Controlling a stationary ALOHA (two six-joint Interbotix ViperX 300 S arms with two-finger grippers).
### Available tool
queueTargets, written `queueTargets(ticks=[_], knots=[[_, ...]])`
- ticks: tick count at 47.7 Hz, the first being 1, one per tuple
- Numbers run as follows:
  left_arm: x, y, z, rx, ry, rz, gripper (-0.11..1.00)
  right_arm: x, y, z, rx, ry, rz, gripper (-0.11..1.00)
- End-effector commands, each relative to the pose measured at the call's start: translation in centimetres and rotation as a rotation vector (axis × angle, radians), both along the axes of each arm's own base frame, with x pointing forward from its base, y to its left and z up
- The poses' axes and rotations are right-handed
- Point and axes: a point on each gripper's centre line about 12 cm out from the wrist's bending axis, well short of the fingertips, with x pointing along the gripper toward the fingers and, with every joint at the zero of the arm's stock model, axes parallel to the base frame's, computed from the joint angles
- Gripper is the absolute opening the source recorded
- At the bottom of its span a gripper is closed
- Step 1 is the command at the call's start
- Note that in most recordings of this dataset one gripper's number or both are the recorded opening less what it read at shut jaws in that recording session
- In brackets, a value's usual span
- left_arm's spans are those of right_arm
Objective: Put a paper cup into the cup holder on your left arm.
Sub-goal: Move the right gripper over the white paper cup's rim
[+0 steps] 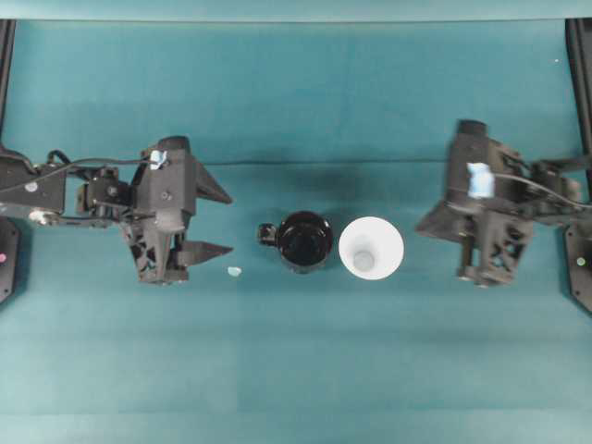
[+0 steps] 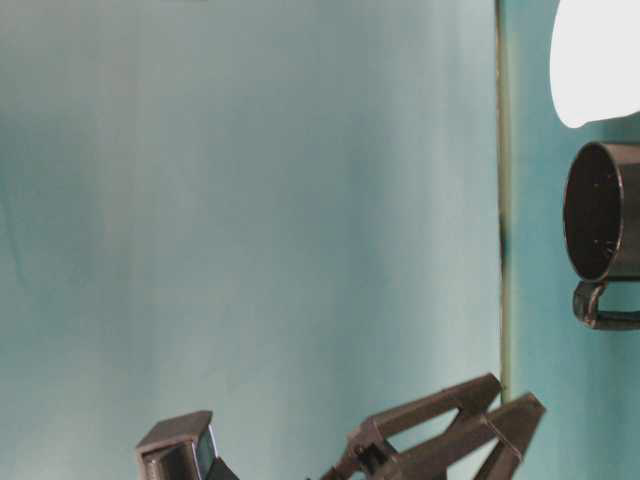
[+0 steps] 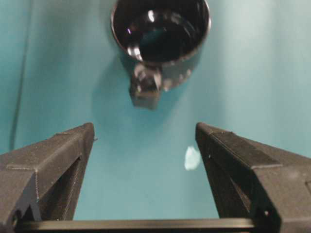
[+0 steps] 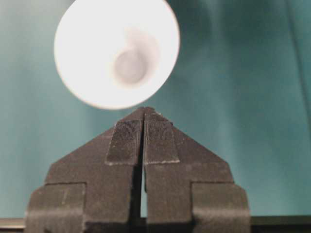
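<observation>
I see the cup (image 1: 371,247) standing upright on the teal surface (image 1: 296,370) near the middle, its wide rim up, just beside the holder (image 1: 304,240) on that one's right; I cannot tell whether they touch. The holder is upright too, its handle (image 1: 266,233) pointing toward my left arm. A small pale scrap (image 1: 235,272) lies on the surface between the holder and the left pincer (image 1: 220,222). That pincer is spread wide with nothing in it, aimed at the holder's handle, well short of it. My right pincer (image 4: 144,126) has its pads pressed nearly together, empty, with the cup just ahead of its tips.
</observation>
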Motion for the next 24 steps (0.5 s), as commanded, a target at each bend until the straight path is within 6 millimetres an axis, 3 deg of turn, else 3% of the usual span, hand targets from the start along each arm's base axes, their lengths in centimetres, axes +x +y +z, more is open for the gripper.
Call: queueTargets(ticks=[1,7,15,24], knots=[[0.1,-0.1,0.7,0.003,-0.021,-0.006,0.88,1.3,-0.6,1.1,0.000,-0.034,-0.021,0.04],[0.0,-0.1,0.6,0.002,-0.018,-0.005,0.88,2.4,-0.9,1.3,-0.006,-0.032,-0.023,0.09],[0.0,-0.1,0.7,0.002,-0.020,-0.005,0.88,3.6,-1.1,1.4,-0.006,-0.032,-0.024,0.27],[0.1,-0.1,0.8,0.004,-0.027,-0.007,0.88,4.5,-1.2,1.5,-0.001,-0.026,-0.029,0.77]])
